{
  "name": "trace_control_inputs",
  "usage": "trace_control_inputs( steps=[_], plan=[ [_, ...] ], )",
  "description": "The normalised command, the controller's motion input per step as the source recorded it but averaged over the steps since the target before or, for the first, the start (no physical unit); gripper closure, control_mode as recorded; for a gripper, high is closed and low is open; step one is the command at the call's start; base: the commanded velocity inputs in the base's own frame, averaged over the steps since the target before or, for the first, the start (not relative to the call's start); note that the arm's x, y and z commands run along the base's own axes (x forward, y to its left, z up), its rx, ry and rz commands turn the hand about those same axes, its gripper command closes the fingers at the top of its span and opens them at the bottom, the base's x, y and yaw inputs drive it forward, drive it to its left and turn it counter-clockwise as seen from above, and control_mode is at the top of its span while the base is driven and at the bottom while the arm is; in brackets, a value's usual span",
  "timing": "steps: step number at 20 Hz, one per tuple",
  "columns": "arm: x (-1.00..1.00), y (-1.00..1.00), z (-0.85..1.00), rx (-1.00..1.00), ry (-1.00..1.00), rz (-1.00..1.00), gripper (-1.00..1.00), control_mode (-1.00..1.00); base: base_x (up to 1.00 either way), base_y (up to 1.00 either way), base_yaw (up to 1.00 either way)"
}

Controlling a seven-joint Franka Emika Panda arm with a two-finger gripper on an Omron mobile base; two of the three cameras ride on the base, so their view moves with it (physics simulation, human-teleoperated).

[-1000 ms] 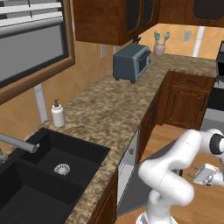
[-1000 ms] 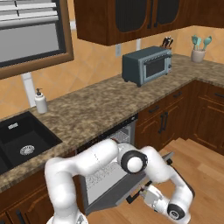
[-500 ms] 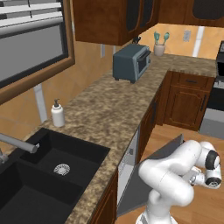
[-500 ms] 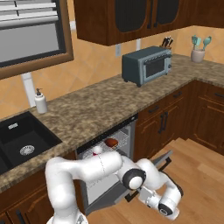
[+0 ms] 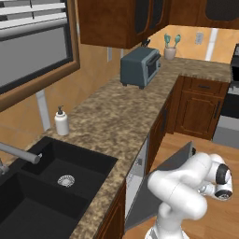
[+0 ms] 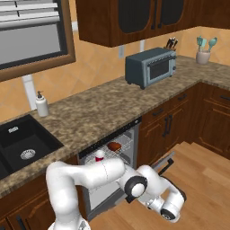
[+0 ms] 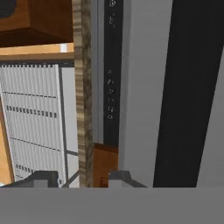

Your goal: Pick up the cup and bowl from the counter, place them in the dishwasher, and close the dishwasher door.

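The half-raised dishwasher door (image 5: 161, 184) stands just ahead of the gripper (image 7: 78, 177), blocking the way to the rack (image 6: 117, 150); open wooden floor (image 6: 204, 175) lies behind.

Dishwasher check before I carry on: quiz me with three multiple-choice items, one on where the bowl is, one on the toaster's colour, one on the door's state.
1. Where is the bowl?
A. in the sink
B. on the dishwasher rack
C. beside the toaster

2. What colour is the toaster?
A. blue-grey
B. bright red
C. white

3. How does the dishwasher door stand?
A. shut flush
B. lying flat open
C. partly raised

Answers:
1 B: the bowl sits on the rack inside the dishwasher, near the cup.
2 A: the toaster on the counter is blue-grey.
3 C: the door leans at an angle, leaving a gap to the dishwasher.
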Motion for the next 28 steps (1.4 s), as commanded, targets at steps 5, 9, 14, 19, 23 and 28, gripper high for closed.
trace_control_inputs(
  steps=[5, 9, 14, 19, 23, 28],
  plan=[
    [1.0, 1.0, -0.02, 0.0, -0.03, 0.0, -1.0, -1.0, 0.0, 0.0, 0.0],
    [1.0, 1.0, -0.17, 0.0, 0.0, 0.0, -1.0, -1.0, 0.0, 0.0, 0.0],
    [1.0, 1.0, -0.33, 0.0, 0.0, 0.0, -1.0, -1.0, 0.0, 0.0, 0.0],
    [1.0, 1.0, -0.62, 0.0, 0.0, 0.0, -1.0, -1.0, 0.0, 0.0, 0.0],
    [1.0, 1.0, -0.86, -0.02, 0.0, 0.0, -1.0, -1.0, 0.0, 0.0, 0.0],
    [1.0, 1.0, -0.99, -0.06, 0.05, 0.0, -1.0, -1.0, 0.0, 0.0, 0.0]
  ],
)
